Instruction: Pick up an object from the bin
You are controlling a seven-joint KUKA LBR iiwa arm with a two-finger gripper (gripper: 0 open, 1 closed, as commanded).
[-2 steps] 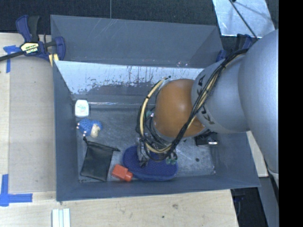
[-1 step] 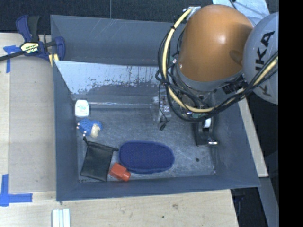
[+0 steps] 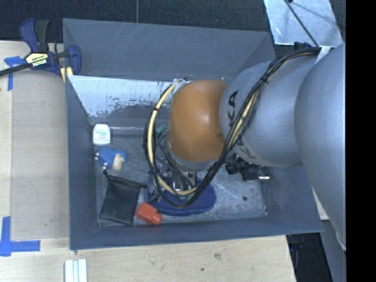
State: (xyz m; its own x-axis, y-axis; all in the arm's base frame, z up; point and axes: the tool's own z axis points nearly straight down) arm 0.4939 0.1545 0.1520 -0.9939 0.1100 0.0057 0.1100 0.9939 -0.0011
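1. Since the gripper [image 3: 171, 187] is seen low in the bin [image 3: 82, 175], close to its floor and toward the near wall, the step in hand is judged to be the grasp itself; nothing is seen lifted clear.
2. Whether the gripper is open or closed cannot be told, as it is hidden under the wrist's orange cover [image 3: 197, 119] and cables [image 3: 154, 128].
3. The thing beneath it is taken to be a blue flat oval piece [image 3: 197, 204], lying on the floor at the near side, about mid-width; only its curved near edge is shown.
4. Just left of it an orange-red block [image 3: 148, 214] is seen, and beside that a black flat pouch [image 3: 121, 200], lying askew.
5. Farther left, a small blue toy [image 3: 111, 159] with a tan part and a white box [image 3: 101, 135] are found, well apart from the gripper.
6. For the next move a firm closing on one thing alone is called for, then a straight lift; the flat blue piece is judged hard to get under, and the block could be caught along with it.
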